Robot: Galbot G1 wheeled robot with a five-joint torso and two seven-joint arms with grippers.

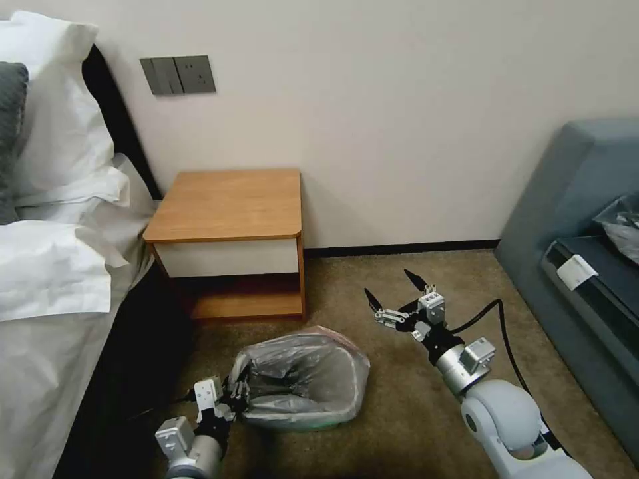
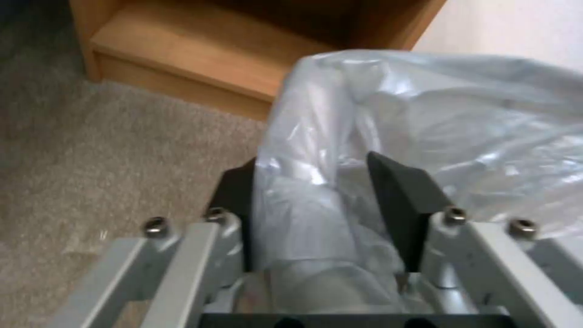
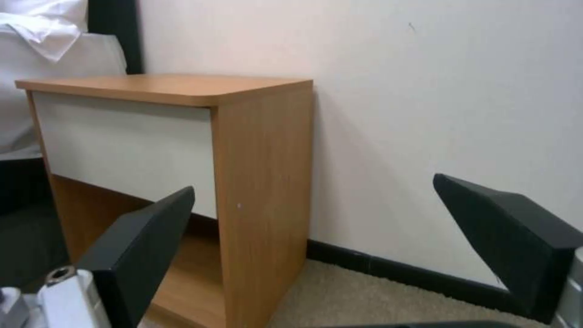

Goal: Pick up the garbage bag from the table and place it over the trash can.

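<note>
Low, on the carpet before the desk — notes as seen.

Bag: bag (image 1: 303, 372) already draped over the can (image 1: 313, 420) on the carpet (image 1: 399, 412), in front of the desk (image 1: 226, 203); plastic lines the inside and folds over the rim. Pinkish tinge at the far edge.

Can: almost wholly wrapped; a pale greenish strip of its side shows low, under the plastic. Shape otherwise read through the film.

Left gripper: left gripper (image 1: 234, 392) at the can's near-left rim. From the left wrist, its jaws stand narrow, one dark finger (image 2: 401, 205) inside the bag (image 2: 425, 132) and one outside, with a fold of film and the rim edge between them. Contact with the plastic looks real; how firmly it is pinched is hard to judge. Lower arm cut off by the frame edge.

Right gripper: right gripper (image 1: 393, 293) raised over the carpet to the right of the can, well apart from it, jaws wide and holding nothing. From the right wrist, both fingers (image 3: 140, 255) spread at the frame edges, facing the desk's side (image 3: 261, 196) and the wall.

Desk: top bare; lower shelf (image 2: 182, 50) shaded.

Bed: bed (image 1: 53, 266) left of the desk, partly out of frame.

Sofa: grey sofa (image 1: 572, 199) at right, cut off; crumpled thing on it not identifiable.
</note>
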